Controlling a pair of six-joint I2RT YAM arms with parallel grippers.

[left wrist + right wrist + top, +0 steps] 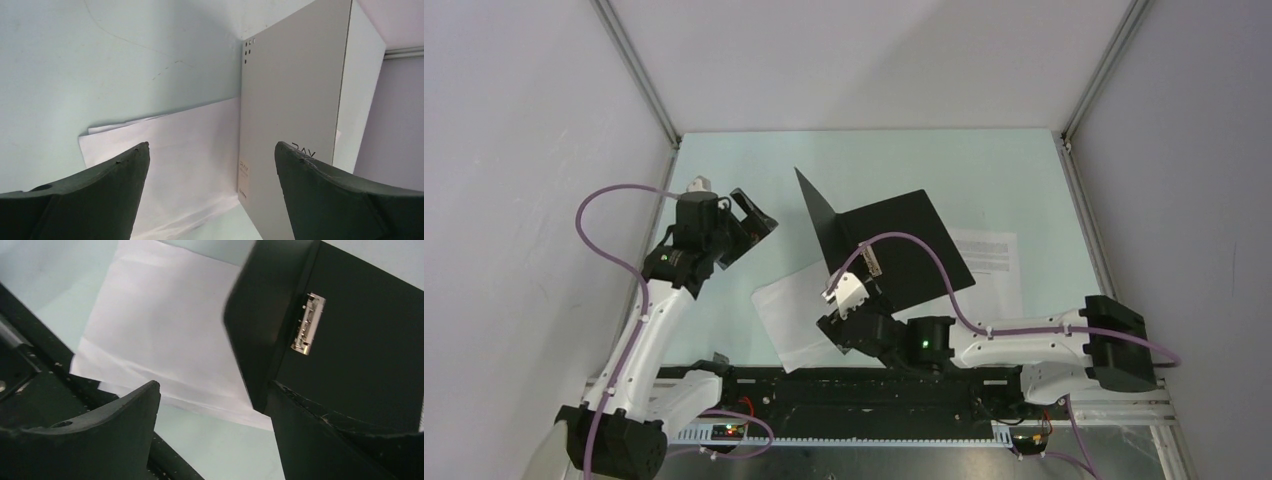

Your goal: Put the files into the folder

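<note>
The folder [914,250] lies open mid-table, black inside up. Its left cover [812,215] stands upright, and its beige outside [290,125] faces the left wrist view. A metal clip [308,324] shows on the black inside. A plain white file [789,320] lies at the folder's front left, partly under it. A file with printed text [994,265] pokes out at its right. My left gripper [749,225] is open, left of the upright cover and apart from it. My right gripper [849,315] is open at the folder's near edge, with nothing between its fingers [135,410].
The black mounting rail [874,385] with both arm bases runs along the near edge, just in front of the plain sheet. Grey walls with metal corner posts [639,70] close in the pale green table on the left, back and right.
</note>
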